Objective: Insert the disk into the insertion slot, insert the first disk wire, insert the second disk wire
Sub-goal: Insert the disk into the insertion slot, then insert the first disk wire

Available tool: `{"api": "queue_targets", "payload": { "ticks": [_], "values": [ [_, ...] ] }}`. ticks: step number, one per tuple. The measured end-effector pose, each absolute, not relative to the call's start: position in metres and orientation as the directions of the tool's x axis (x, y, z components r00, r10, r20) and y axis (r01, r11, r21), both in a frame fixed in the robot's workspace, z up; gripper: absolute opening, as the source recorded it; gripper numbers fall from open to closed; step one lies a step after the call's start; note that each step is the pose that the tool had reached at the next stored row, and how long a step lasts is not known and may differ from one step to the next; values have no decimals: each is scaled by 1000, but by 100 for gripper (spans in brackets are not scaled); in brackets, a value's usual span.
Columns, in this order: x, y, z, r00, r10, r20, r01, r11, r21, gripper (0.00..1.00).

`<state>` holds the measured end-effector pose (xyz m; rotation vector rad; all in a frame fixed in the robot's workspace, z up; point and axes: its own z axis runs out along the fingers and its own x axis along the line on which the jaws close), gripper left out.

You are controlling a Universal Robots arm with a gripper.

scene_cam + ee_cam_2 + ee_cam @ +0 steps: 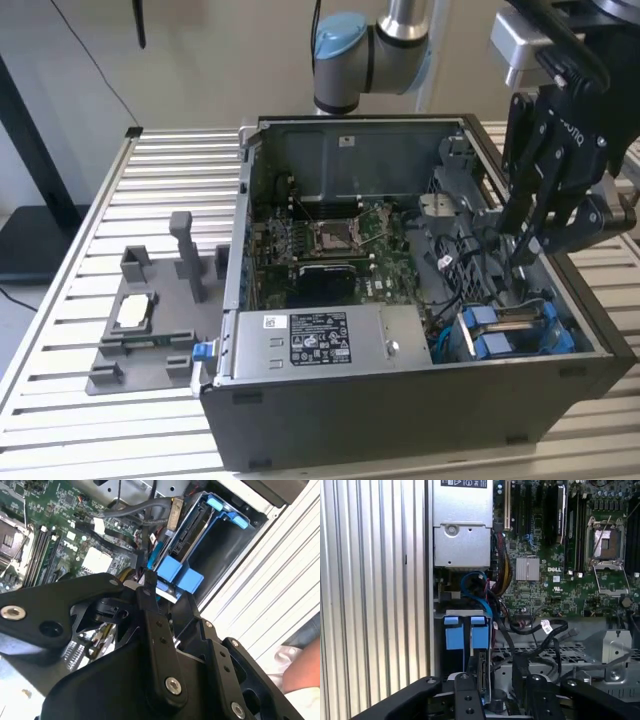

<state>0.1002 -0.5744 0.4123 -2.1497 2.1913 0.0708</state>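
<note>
Already, blue-framed flat disk [465, 632] inside grey metal insertion slot [464, 612]; black tool [522, 243], grip unclear.

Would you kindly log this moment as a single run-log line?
disk: in insertion slot | gripper: above open case, near disk | cables: loose beside disk

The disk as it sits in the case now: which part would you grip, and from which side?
Probably the two blue tabs on the disk, coming down through the open side of the case. They stick out of the insertion slot, while the rest of the disk sits sunk between its metal walls, with cables close beside.
</note>
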Motion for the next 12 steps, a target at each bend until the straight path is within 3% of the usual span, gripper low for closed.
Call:
{"api": "queue_targets", "payload": {
  "ticks": [12],
  "values": [
    [106, -568, 411, 0, -997, -83, -997, 7, -80, 41]
  ]
}}
